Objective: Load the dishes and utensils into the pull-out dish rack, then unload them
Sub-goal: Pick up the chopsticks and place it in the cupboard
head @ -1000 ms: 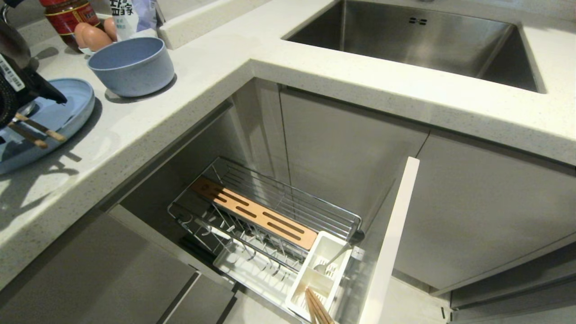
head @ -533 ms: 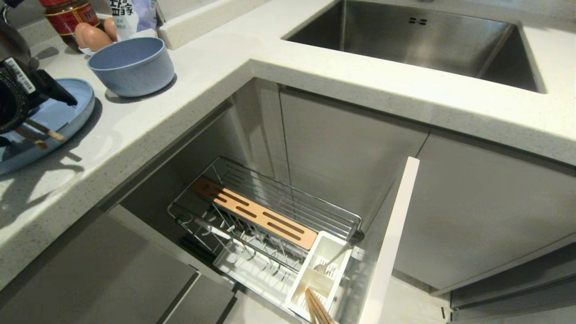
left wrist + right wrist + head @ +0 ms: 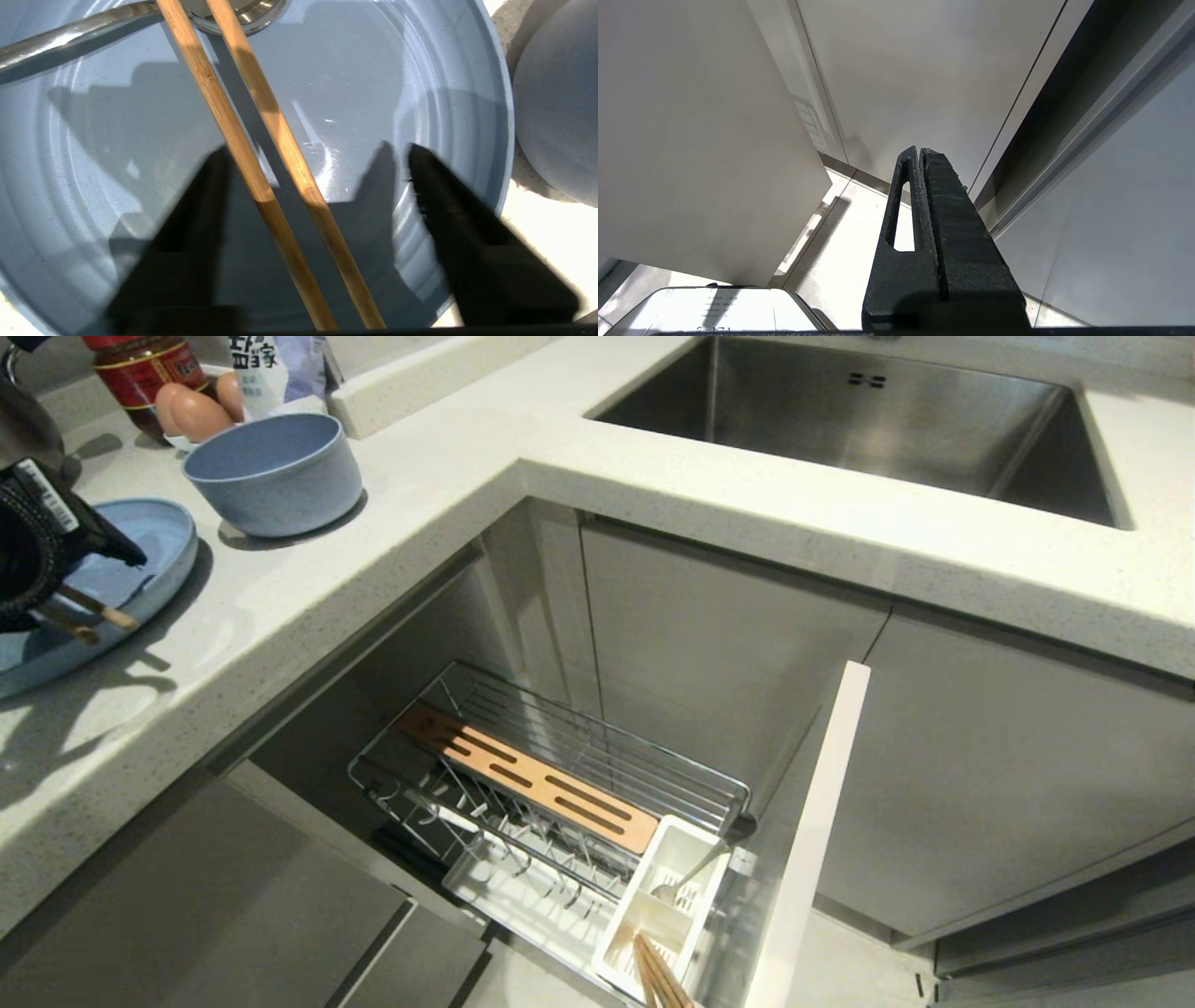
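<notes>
From the head view we see our left gripper at the far left edge, low over the blue plate on the tabletop, with a pair of chopsticks poking out beneath it; the blue bowl sits just beyond the plate, near some eggs and a jar. Down below, the dish rack is pulled out, its white caddy already holding other chopsticks and a spoon, well apart from the plate. In the left wrist view our fingers stand apart on either side of the two chopsticks, not gripping them; both sticks lie across the plate, their far ends resting on a metal spoon. The risk, as we judge it, is that the sticks lie slightly splayed, so closing could pinch one and roll the other away, or drag the spoon along. Pressing too low could tip the plate on its rim, and a loose hold might drop a stick on the long way down to the caddy. In the right wrist view our right gripper hangs beside the cabinet front with its fingers closed on nothing, idle.
</notes>
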`<state>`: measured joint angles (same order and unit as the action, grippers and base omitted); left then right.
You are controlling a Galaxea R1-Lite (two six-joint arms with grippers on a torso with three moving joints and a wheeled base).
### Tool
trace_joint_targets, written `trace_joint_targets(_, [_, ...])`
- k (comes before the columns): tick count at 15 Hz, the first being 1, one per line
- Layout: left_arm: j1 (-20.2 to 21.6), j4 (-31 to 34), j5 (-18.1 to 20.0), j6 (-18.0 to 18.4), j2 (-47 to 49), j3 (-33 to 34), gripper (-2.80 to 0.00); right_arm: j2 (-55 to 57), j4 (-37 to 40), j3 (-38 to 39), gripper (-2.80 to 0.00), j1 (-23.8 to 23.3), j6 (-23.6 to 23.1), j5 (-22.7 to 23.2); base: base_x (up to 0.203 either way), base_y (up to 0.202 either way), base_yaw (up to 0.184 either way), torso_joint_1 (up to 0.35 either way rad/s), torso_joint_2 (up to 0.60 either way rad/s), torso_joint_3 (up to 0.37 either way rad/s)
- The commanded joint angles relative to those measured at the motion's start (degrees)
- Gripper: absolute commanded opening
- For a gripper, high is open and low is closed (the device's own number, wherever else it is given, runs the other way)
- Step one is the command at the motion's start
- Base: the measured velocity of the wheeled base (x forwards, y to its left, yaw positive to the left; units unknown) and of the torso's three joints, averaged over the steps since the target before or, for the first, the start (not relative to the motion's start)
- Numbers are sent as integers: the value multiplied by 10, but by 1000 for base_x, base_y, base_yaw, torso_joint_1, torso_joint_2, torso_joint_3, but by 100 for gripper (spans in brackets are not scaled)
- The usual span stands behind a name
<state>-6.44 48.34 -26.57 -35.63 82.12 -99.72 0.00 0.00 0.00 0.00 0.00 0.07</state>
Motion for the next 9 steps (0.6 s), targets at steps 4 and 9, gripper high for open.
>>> trace_joint_targets(4, [-9,3,-1,-2,0,1,-280,0,0,0,-280,0,0,0,0,0,0,0,0,0])
trace_joint_targets(9, [-9,3,-1,-2,0,0,-280,0,0,0,-280,0,0,0,0,0,0,0,0,0])
